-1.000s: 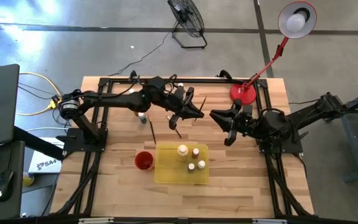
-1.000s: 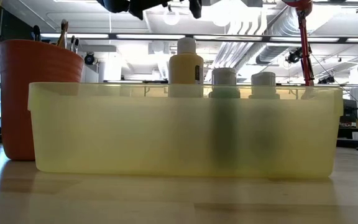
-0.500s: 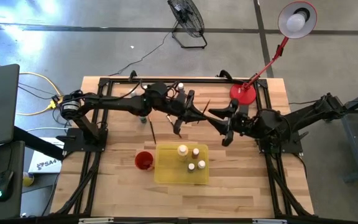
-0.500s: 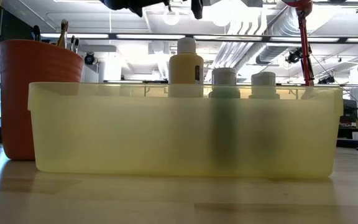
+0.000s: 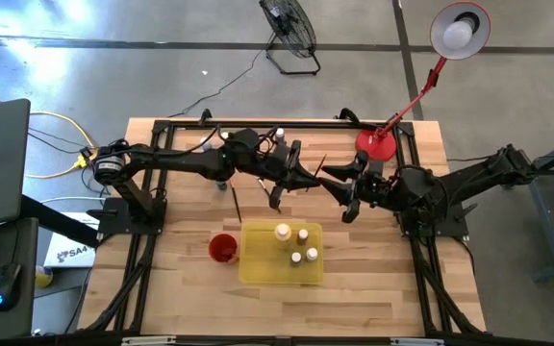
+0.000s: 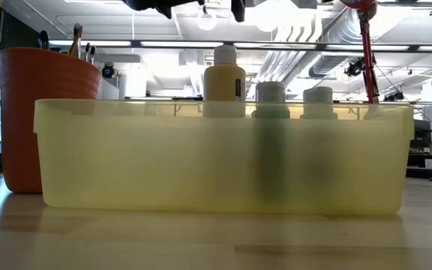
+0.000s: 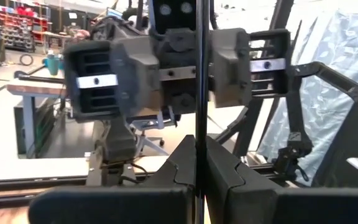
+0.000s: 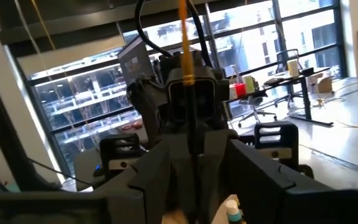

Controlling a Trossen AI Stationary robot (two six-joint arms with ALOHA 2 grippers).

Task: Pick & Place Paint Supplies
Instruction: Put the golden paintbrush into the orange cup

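Observation:
My left gripper [image 5: 301,178] is shut on a thin dark paintbrush [image 7: 197,74] above the table's middle. Facing it from the right, my right gripper [image 5: 335,195] is open, its fingers [image 7: 98,81] on either side of the brush without touching it. The right wrist view shows the brush's orange part [image 8: 184,37] rising above the left gripper [image 8: 188,99]. Several pale-capped bottles [image 5: 283,233] stand in the yellow tray [image 5: 258,269]. The red cup [image 5: 222,248] holds brushes [image 6: 77,37]. Another brush [image 5: 236,202] lies flat on the table. My left gripper pinches the brush's thin shaft [image 7: 197,140] between its two fingers. The fingers come roughly level from the table's left and lie across the brush. The brush is lifted clear of the table, with an end sticking out on each side of the fingers.
Two bottles [image 5: 279,134] [image 5: 221,180] stand near the far side, under the left arm. A red lamp base [image 5: 376,144] sits at the far right. A black frame [image 5: 162,130] rims the table. The tray's wall [image 6: 223,157] fills the low view.
My left gripper has barely moved with the brush. My right gripper has opened and stands with its fingers apart around the brush.

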